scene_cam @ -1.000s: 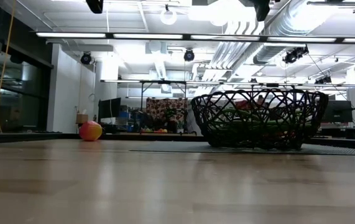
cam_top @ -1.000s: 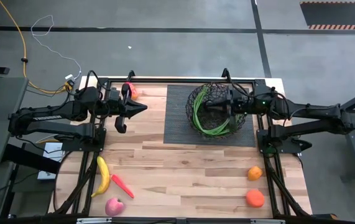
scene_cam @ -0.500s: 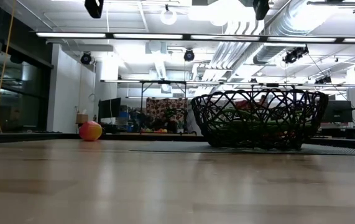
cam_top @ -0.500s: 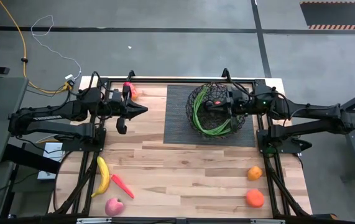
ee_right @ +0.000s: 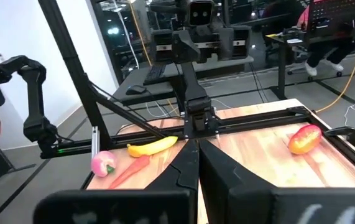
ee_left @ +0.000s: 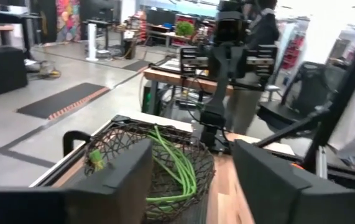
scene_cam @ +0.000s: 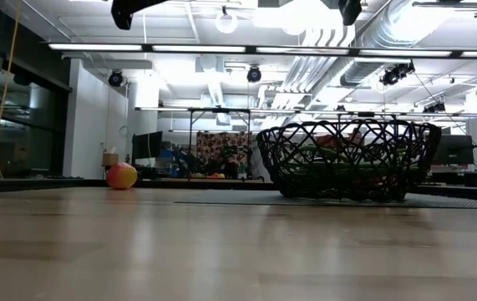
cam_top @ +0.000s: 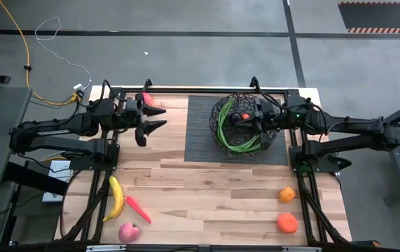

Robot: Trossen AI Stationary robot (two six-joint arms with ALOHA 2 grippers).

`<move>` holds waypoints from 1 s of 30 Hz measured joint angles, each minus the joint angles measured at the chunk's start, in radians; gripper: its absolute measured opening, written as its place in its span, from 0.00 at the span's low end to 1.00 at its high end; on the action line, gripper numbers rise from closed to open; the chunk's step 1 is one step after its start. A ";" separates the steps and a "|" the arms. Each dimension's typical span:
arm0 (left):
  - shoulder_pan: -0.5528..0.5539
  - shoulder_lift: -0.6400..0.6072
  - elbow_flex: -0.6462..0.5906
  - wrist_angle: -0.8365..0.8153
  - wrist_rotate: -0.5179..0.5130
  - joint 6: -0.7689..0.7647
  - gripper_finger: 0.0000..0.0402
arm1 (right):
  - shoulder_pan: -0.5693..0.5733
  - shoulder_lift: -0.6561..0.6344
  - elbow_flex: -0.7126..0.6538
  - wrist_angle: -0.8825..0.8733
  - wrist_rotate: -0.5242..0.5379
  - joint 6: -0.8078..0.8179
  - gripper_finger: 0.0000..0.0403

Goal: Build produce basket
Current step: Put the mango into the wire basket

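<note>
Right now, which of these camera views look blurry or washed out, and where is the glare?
Low view: the near tabletop is out of focus with a soft sheen, while the basket stays sharp under bright ceiling lights. Left wrist view: generally soft, and the upper right is washed out. High view: evenly lit and crisp.

Basket (cam_top: 240,124) sits on the mat (cam_top: 201,133), beans (cam_top: 236,140) inside it. Banana (cam_top: 115,197), carrot (cam_top: 138,208) and apple (cam_top: 129,232) lie well off left of the basket; two oranges (cam_top: 287,208) off right.
</note>
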State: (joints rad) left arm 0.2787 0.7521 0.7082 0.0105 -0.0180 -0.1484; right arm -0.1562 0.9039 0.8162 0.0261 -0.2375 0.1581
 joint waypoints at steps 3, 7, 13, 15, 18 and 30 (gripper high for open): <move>0.000 0.000 0.000 0.000 -0.033 -0.038 0.64 | 0.000 0.000 0.000 0.000 -0.001 -0.001 0.00; 0.000 0.000 0.000 0.000 -0.039 -0.057 0.74 | 0.000 0.000 0.000 0.000 -0.001 -0.001 0.00; 0.000 0.000 0.000 -0.008 -0.059 -0.059 0.80 | 0.000 0.000 0.000 0.000 -0.001 -0.001 0.00; 0.000 0.000 0.001 -0.008 -0.132 -0.086 0.80 | 0.000 0.000 0.000 0.000 -0.001 -0.001 0.00; 0.021 0.039 0.037 -0.055 -0.275 -0.170 0.80 | 0.000 0.000 0.000 0.000 -0.001 0.000 0.00; 0.449 0.396 0.189 -0.527 -0.429 -0.569 0.80 | 0.000 0.000 0.000 -0.006 0.001 -0.001 0.00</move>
State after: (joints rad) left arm 0.7272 1.1486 0.8971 -0.5165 -0.4470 -0.7175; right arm -0.1562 0.9039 0.8162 0.0204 -0.2367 0.1570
